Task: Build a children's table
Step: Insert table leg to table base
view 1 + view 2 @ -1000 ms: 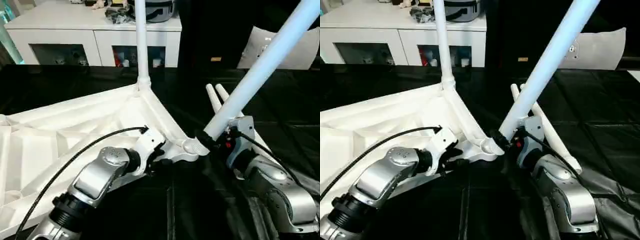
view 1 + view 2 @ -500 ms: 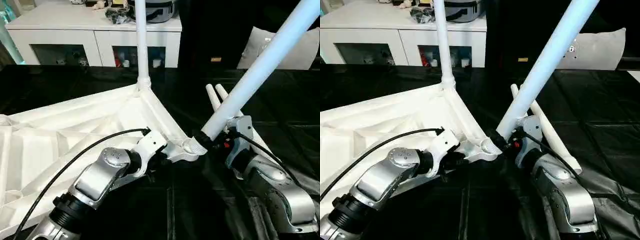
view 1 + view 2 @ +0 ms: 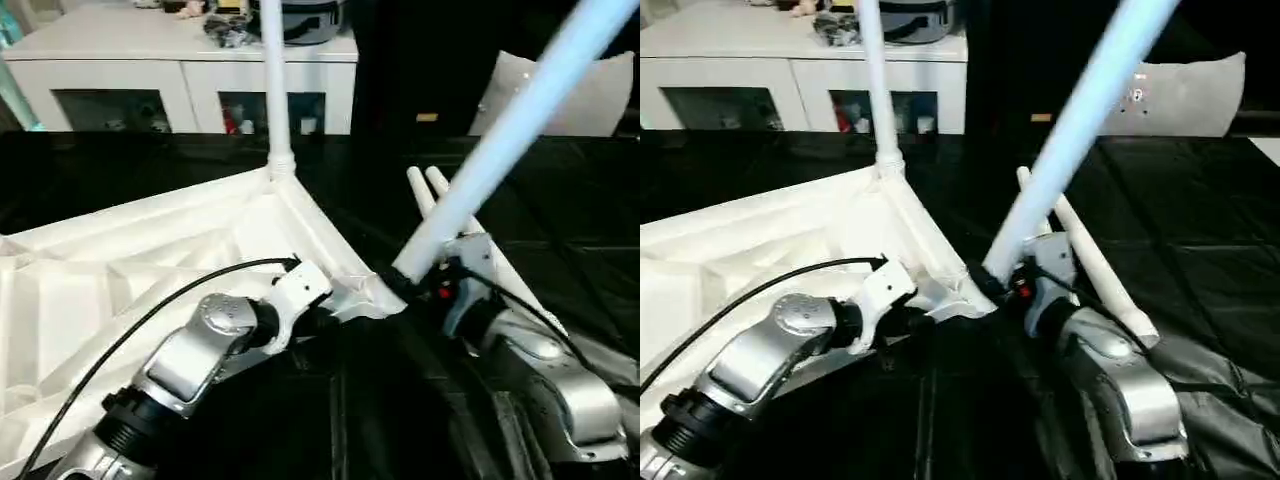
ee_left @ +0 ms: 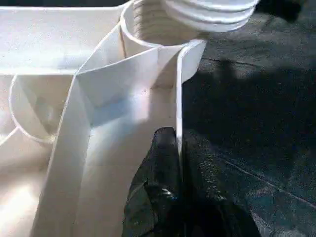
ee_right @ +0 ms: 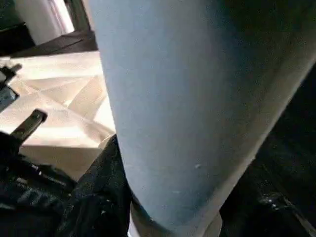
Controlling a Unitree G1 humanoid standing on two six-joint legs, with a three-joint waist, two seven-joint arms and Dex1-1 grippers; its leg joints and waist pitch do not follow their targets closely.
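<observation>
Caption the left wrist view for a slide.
Left gripper pinches the upturned tabletop's rim below the corner socket, a leg's threaded end poised above.

The head views are softly smeared all over, as from motion; the white table top [image 3: 120, 290] glows bright against the dark, faintly glossy black sheet [image 3: 560, 220]; the slanting leg [image 3: 500, 150] takes a pale blue tint; in the left wrist view the socket [image 4: 148, 29] is sharp, the fingertips [image 4: 163, 163] dim; the right wrist view is hazy and close.
</observation>
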